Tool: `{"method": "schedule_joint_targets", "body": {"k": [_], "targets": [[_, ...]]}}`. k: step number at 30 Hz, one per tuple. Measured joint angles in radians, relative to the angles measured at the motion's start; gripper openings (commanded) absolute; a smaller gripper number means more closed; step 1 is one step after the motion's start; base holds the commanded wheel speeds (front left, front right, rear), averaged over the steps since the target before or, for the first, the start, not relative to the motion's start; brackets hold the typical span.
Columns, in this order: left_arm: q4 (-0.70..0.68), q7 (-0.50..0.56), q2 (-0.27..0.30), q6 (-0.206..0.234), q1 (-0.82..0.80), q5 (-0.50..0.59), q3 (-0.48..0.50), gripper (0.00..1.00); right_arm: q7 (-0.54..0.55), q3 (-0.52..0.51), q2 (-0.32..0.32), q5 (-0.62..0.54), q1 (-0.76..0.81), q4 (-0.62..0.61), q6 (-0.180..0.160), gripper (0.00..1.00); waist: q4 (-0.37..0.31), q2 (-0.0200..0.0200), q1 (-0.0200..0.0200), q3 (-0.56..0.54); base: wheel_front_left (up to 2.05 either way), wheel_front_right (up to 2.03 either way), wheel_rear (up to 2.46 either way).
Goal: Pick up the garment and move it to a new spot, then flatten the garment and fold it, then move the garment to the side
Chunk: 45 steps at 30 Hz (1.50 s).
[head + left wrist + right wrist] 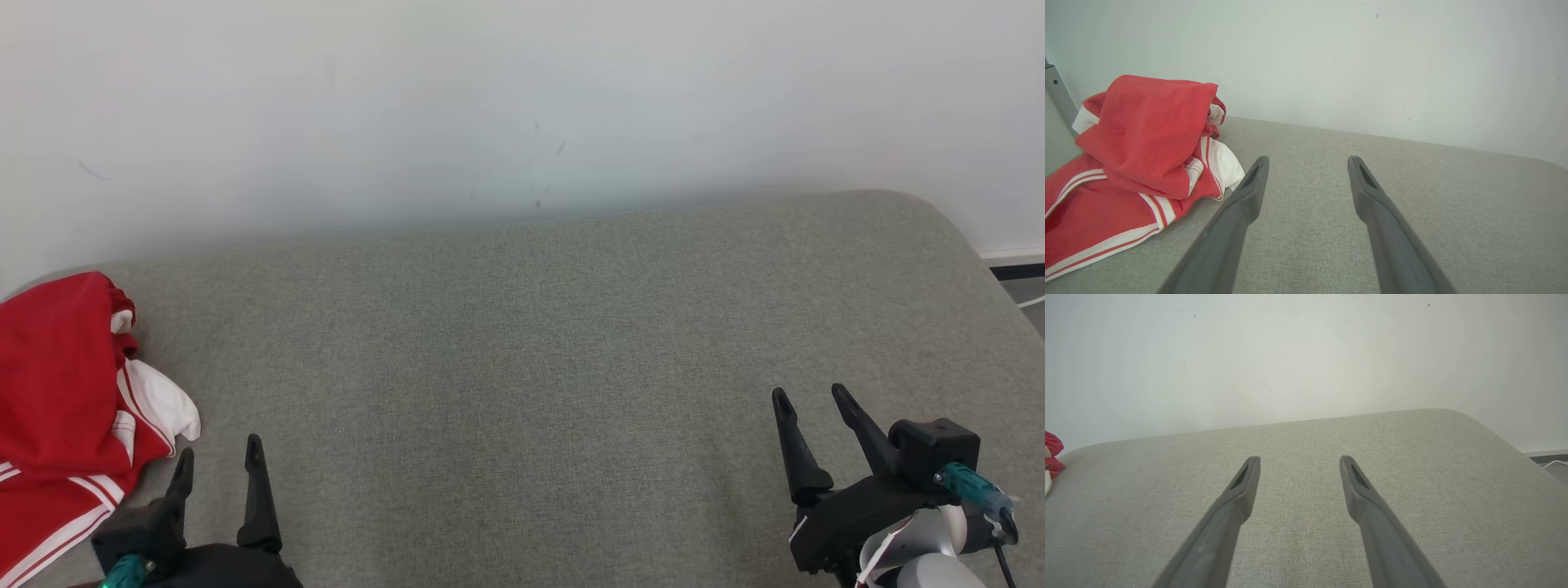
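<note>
The garment (57, 384) is lying heaped, left claw (220, 445) just beside it and right claw (809, 390) well apart are waiting wide open, empty; pickup is probably starting, needing a reach onto it.

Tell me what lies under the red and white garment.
The garment lies bunched on the grey fabric surface, which runs out from beneath its edge. Whether anything else sits under the folds cannot be seen; the cloth covers it.
</note>
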Motion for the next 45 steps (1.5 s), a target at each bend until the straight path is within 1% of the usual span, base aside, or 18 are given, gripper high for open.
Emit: {"method": "schedule_joint_targets", "body": {"k": [4, 10, 14, 22, 31, 38, 45], "targets": [[-0.015, 0.014, 0.005, 0.01, 0.003, 0.101, -0.038, 1.0, 0.0, 0.012, -0.007, -0.067, 0.0, -0.009, -0.017, 1.0, 0.001, 0.0, 0.0, -0.005, 0.0, 0.0, 0.0], [-0.041, 0.032, 0.034, 0.016, 0.021, 0.213, -0.059, 1.0, 0.0, 0.025, -0.014, -0.139, 0.0, -0.032, -0.026, 1.0, 0.002, 0.0, 0.0, -0.011, 0.0, 0.0, 0.0], [-0.052, 0.045, 0.034, 0.016, 0.021, 0.214, -0.06, 1.0, 0.008, 0.02, -0.015, -0.142, 0.001, -0.034, -0.026, 1.0, 0.004, 0.0, 0.0, -0.014, 0.0, 0.0, 0.0], [-0.075, 0.073, 0.054, 0.006, 0.047, 0.216, -0.063, 1.0, 0.016, -0.006, -0.015, -0.142, 0.022, -0.038, -0.026, 1.0, 0.005, 0.0, 0.0, -0.015, 0.0, 0.0, 0.0], [-0.105, 0.089, 0.054, 0.007, 0.057, 0.216, -0.056, 1.0, 0.02, -0.03, -0.01, -0.142, 0.03, -0.051, -0.026, 1.0, 0.009, 0.0, 0.0, -0.014, 0.0, 0.0, 0.0], [-0.111, 0.102, 0.054, 0.007, 0.056, 0.215, -0.058, 1.0, 0.025, -0.05, -0.006, -0.142, 0.058, -0.064, -0.026, 1.0, 0.032, 0.0, 0.0, -0.012, 0.0, 0.0, 0.0], [-0.117, 0.107, 0.054, 0.007, 0.056, 0.215, -0.053, 1.0, 0.025, -0.088, -0.002, -0.141, 0.063, -0.066, -0.026, 1.0, 0.07, 0.0, 0.0, -0.011, 0.0, 0.0, 0.0]]}}
